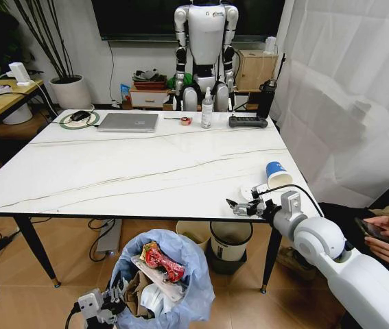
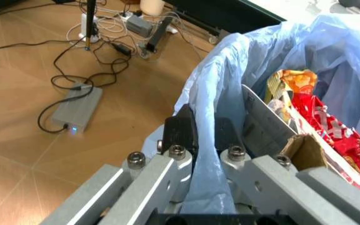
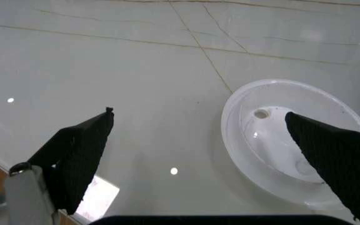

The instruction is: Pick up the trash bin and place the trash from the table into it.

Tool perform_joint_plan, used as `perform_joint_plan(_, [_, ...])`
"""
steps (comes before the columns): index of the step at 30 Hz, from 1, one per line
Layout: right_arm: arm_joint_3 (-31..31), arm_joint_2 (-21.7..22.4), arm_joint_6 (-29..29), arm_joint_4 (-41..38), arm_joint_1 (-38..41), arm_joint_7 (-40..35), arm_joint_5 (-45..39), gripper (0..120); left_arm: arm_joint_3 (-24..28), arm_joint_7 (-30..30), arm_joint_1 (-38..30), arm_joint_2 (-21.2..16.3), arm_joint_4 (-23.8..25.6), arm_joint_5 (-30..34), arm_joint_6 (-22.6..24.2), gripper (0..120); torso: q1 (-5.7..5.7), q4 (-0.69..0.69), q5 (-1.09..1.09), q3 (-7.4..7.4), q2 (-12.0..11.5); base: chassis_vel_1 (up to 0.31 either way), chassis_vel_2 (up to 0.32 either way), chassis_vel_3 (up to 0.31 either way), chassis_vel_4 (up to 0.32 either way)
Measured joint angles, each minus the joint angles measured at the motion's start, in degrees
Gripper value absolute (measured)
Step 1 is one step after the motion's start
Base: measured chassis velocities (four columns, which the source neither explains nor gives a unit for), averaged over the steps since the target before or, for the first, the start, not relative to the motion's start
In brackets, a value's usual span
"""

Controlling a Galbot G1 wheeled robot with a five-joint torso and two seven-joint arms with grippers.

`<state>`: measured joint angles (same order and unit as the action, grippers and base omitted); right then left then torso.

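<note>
The right gripper [image 1: 239,207], fingers spread wide, hovers at the table [image 1: 112,171]'s near right edge, the white lid [image 3: 296,140] lying flat under one finger (the left gripper [image 2: 205,140] pinches the trash bin [image 1: 163,277]'s bag below).

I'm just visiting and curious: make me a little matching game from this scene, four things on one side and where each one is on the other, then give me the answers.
Things:
1. white lid
2. blue paper cup
3. red wrapper
4. silver laptop

Places:
A. inside the trash bin, which the left gripper pinches by its bag
B. far side of the table
C. between the open fingers of the right gripper
D. lying on its side near the table's right edge

Pairs: 1-C, 2-D, 3-A, 4-B
</note>
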<state>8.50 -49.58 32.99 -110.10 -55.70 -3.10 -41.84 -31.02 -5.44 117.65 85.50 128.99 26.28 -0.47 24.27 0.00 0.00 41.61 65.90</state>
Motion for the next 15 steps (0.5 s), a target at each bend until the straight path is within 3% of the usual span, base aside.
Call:
perform_joint_plan(5, [-0.61, -0.31, -0.01, 1.34, 0.85, 0.53, 0.64, 89, 0.00, 0.00, -0.02, -0.01, 0.07, 0.00, 0.01, 0, 0.00, 0.00, 0.00, 0.00, 0.00, 0.000, 0.000, 0.000, 0.000])
perform_joint_plan(15, [-0.88, -0.58, -0.44, 2.34, 0.88, 0.48, 2.03, 49, -0.15, -0.02, 0.20, -0.53, 0.42, 0.35, 0.03, 0, 0.00, 0.00, 0.00, 0.00, 0.00, 0.000, 0.000, 0.000, 0.000])
